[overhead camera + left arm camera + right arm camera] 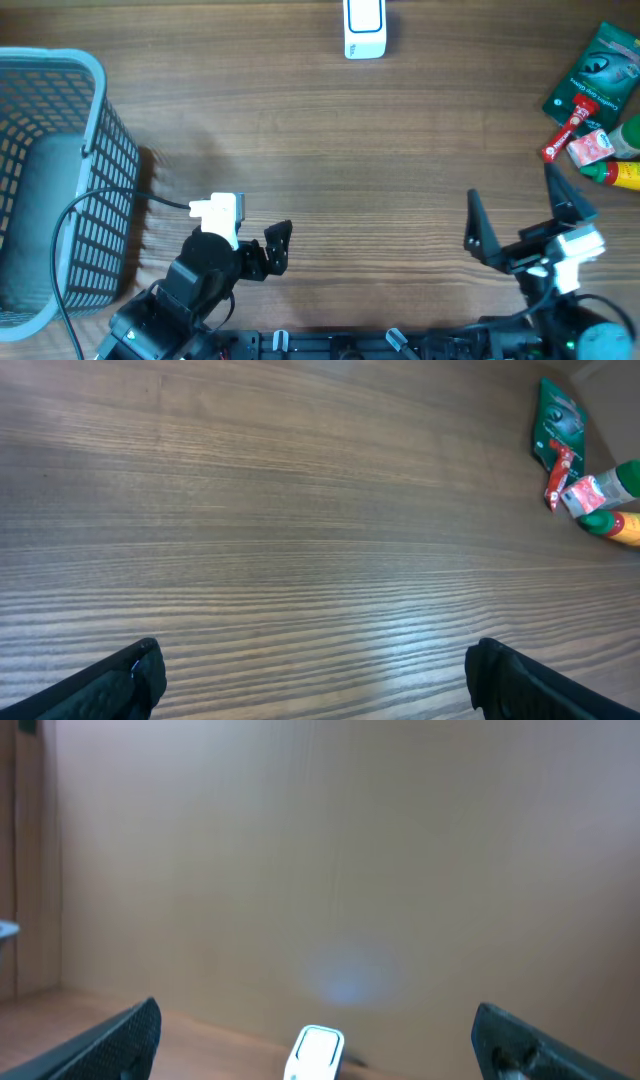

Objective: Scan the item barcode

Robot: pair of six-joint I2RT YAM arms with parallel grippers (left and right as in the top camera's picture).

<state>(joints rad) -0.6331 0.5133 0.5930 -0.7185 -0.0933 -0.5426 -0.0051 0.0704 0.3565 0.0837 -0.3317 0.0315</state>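
Hovering: my left gripper (315,665) and right gripper (510,205) gape empty | green pouch (595,75) looks light, slick | I'd pinch its edge.

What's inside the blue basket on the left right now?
Inside the basket only a dull grey rounded shape shows; I cannot tell whether it is an item or the floor. The slatted wall and the frame edge hide the rest.

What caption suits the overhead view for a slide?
Left gripper and right gripper open above wooden table; scanner, basket, grocery items untouched.
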